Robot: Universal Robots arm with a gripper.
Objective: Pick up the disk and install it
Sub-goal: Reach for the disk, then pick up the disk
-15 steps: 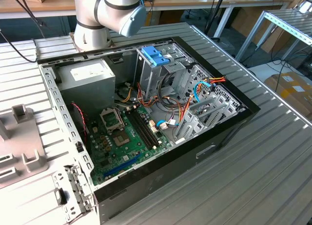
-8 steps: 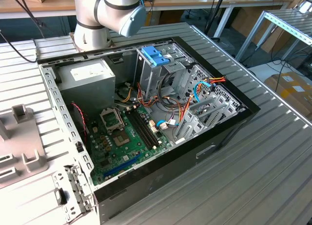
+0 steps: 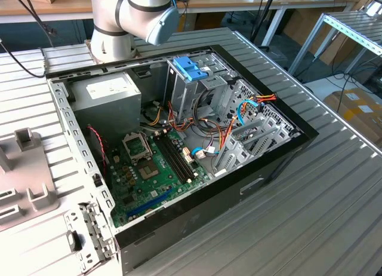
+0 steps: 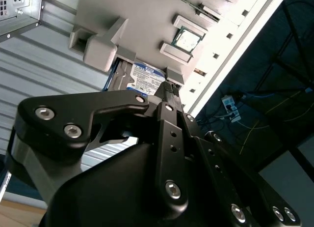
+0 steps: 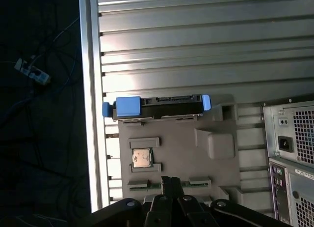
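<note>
We see gripper [image 5: 170, 180] fingers pressed together, empty, apart from disk [image 5: 157, 107] | disk on edge in grey fixture [image 5: 216, 173] slot, processor chip [image 5: 142, 158] between | second wrist view adds disk's label face [image 4: 145, 79] | exterior view gives open computer case [image 3: 256, 177].

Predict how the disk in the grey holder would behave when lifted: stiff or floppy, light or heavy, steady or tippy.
Probably stiff: the disk looks like a flat metal slab framed by blue plastic rails. Likely heavy for its size, given the metal body. It appears to stand on edge in the grey holder, so it may tip once freed.
</note>
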